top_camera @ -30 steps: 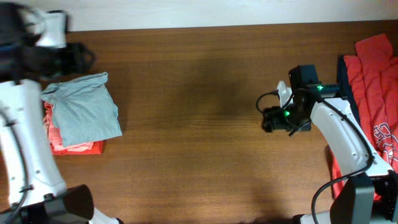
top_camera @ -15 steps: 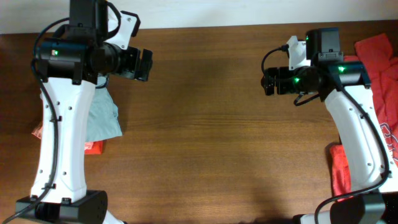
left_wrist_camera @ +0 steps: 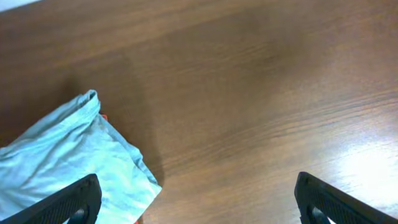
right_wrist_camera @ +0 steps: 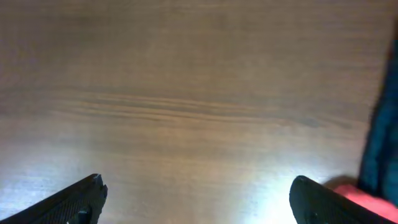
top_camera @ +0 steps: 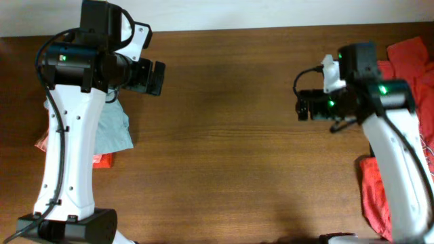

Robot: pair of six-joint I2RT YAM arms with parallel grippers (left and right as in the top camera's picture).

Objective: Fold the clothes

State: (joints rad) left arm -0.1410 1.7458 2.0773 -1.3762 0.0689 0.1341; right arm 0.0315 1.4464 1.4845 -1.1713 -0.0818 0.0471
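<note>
A folded light grey-blue garment [top_camera: 112, 129] lies at the table's left on a folded orange-red garment [top_camera: 102, 160], partly hidden under my left arm; the grey-blue one also shows in the left wrist view [left_wrist_camera: 62, 165]. A pile of unfolded red clothes [top_camera: 413, 61] lies at the right edge, with more red cloth [top_camera: 373, 193] lower down. My left gripper [top_camera: 156, 78] is open and empty above bare wood, right of the stack. My right gripper [top_camera: 303, 106] is open and empty above bare wood, left of the red pile; a red and dark cloth edge [right_wrist_camera: 382, 155] shows in its wrist view.
The brown wooden table [top_camera: 224, 149] spans the view, with a white wall strip along its far edge. Both arm bases stand at the near edge, left and right.
My left arm swung from the far left corner to above the stack's right side, then held. My right gripper rose toward the back, then came slightly nearer and right.
</note>
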